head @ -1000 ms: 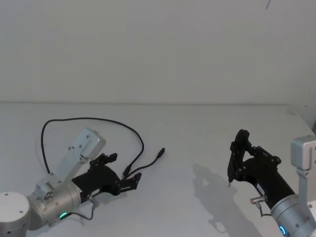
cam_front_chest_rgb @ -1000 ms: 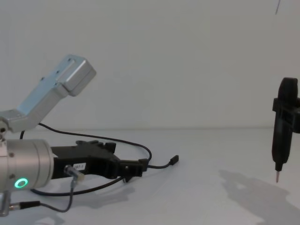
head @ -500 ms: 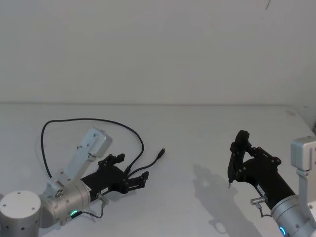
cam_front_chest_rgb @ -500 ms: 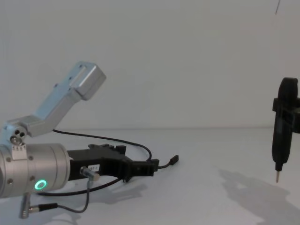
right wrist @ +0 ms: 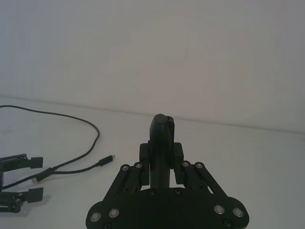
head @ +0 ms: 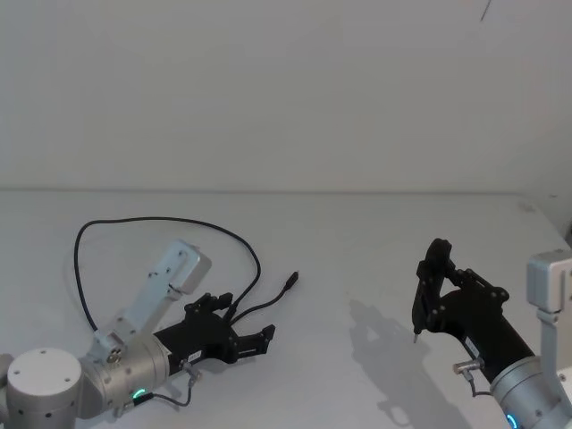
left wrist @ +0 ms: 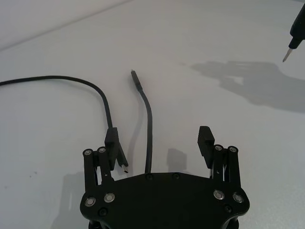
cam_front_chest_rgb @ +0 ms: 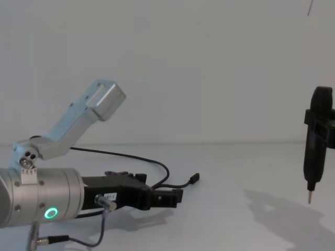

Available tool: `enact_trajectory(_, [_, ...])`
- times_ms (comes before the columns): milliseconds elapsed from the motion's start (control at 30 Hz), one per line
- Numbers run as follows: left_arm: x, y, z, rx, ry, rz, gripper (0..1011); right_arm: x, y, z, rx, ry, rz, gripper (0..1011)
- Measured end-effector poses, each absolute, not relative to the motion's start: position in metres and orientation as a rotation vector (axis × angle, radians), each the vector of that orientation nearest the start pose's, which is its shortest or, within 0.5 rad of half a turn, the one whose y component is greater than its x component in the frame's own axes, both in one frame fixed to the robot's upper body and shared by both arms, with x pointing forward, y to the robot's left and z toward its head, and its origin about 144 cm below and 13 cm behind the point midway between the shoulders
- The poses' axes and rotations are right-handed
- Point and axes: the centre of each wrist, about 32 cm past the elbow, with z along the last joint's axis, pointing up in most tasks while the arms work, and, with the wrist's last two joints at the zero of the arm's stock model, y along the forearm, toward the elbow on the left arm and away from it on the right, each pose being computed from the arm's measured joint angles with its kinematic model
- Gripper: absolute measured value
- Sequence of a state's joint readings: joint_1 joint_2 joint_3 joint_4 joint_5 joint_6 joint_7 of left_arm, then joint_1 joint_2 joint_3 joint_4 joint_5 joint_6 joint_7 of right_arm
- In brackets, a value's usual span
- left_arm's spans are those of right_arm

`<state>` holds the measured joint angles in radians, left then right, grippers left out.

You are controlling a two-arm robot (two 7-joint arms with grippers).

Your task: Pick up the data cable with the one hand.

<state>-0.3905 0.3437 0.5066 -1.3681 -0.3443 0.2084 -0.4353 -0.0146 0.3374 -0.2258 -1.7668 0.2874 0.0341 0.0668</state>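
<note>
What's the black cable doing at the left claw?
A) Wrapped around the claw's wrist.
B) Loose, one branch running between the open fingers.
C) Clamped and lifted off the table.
B: one branch of the data cable runs ungripped between the spread fingers of the left gripper; the right gripper, parked aside, holds a pointed tool.

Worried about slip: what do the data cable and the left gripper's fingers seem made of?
Data cable: matte black, probably rubbery plastic jacket; it bends in smooth curves. Fingers of the left gripper: flat, hard black, plastic or coated metal, unclear; silvery pins.
</note>
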Motion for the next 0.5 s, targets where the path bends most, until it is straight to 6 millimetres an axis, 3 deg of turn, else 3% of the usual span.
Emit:
enact_trajectory(200, [0.5403, 0.2035, 1.1806, 0.258, 0.066, 0.752, 1001, 0.4433, -0.2371, 1.1887, 0.026, -0.075, -1.230, 279])
enact_trajectory(500, [0.5406, 0.2024, 1.1794, 0.267, 0.065, 0.760, 816, 0.4433, -0.2371, 1.1887, 0.026, -0.075, -1.229, 279])
